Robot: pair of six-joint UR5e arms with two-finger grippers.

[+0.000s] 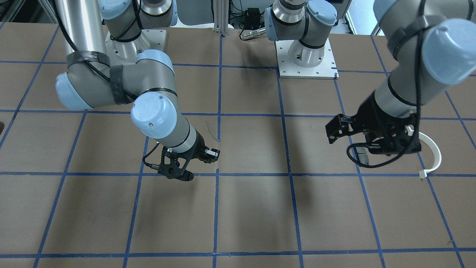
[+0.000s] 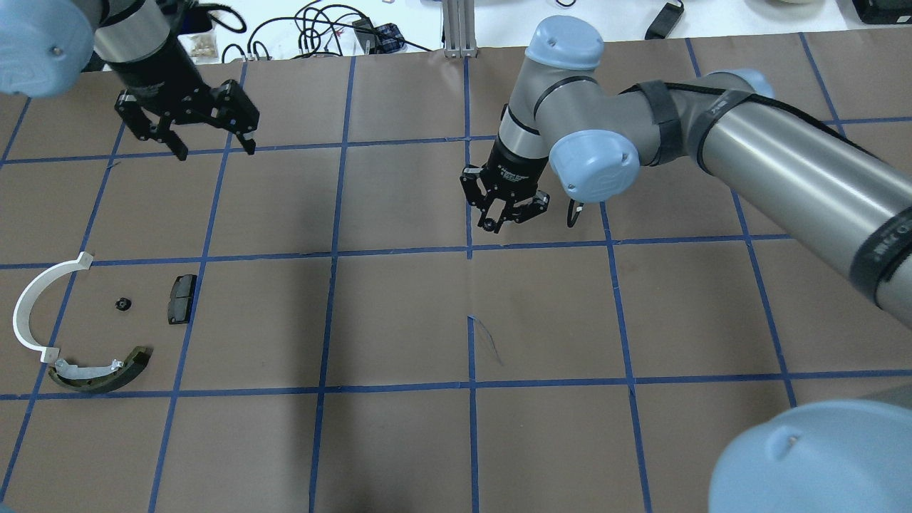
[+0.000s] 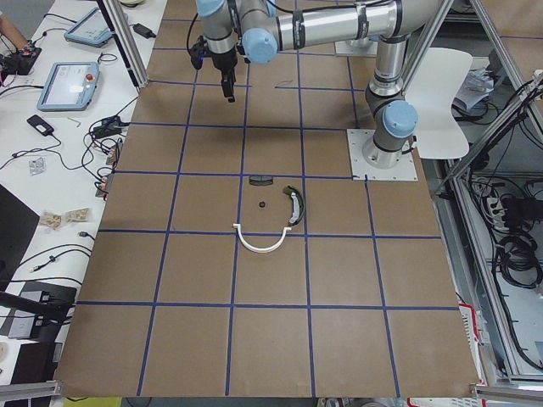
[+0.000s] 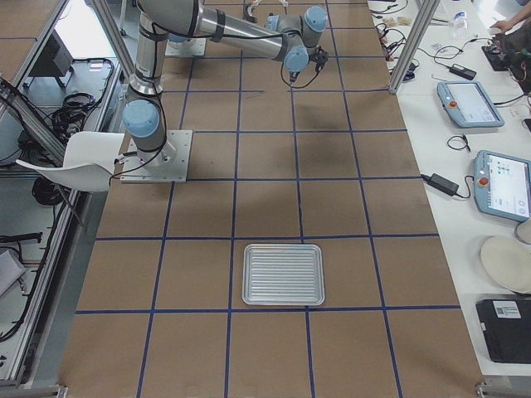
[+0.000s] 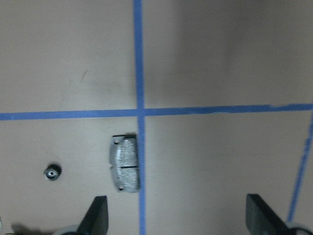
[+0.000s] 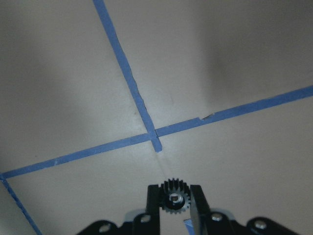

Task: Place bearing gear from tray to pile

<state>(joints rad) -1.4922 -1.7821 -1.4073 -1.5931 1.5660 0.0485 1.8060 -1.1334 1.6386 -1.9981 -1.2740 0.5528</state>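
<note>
Black toothed bearing gear [image 6: 175, 198], clamped in your right tool [image 2: 503, 219].
You have it over the bench [image 2: 399, 320] near the middle, well apart from the pile [image 2: 122, 304]: white arc [image 2: 28, 313], olive shoe [image 2: 100, 373], black pad [image 2: 182, 299], one more small gear [image 5: 52, 172]. Your left tool [image 2: 216, 149] hangs spread wide, holding nothing. The ribbed metal tray [image 4: 282, 274] lies well apart from both tools.

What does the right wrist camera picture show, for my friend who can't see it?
A small black gear is pinched between the two fingers of the robot's right hand at the bottom of the picture. Below it lies a brown table where blue tape lines cross.
</note>
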